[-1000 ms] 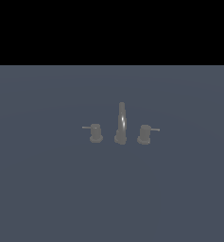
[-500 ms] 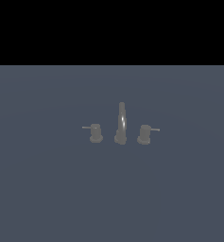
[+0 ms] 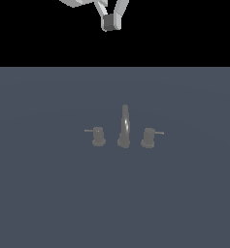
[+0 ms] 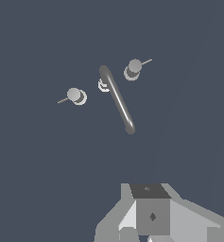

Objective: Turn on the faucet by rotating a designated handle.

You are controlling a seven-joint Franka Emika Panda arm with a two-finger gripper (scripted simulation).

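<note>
The dull-grey faucet (image 3: 123, 127) stands mid-floor with a tall slim spout between two stubby knobs. The handle (image 3: 148, 137) is the knob on the exterior view's right, its thin rod pointing right. The twin knob (image 3: 98, 136) has a leftward rod. My gripper (image 3: 109, 22) hangs high above and behind the faucet, far from the handle. In the wrist view the spout (image 4: 117, 100), the handle (image 4: 133, 67) and the twin knob (image 4: 75, 95) show from above, well ahead of the gripper body (image 4: 151, 215). The fingers do not show clearly.
The faucet stands alone on a flat blue-grey floor (image 3: 48, 193). White arm links (image 3: 82, 4) reach in at the top edge of the exterior view against a black background.
The arm and gripper have come into the top of the exterior view, where none showed before. The faucet and both knobs have not moved.
</note>
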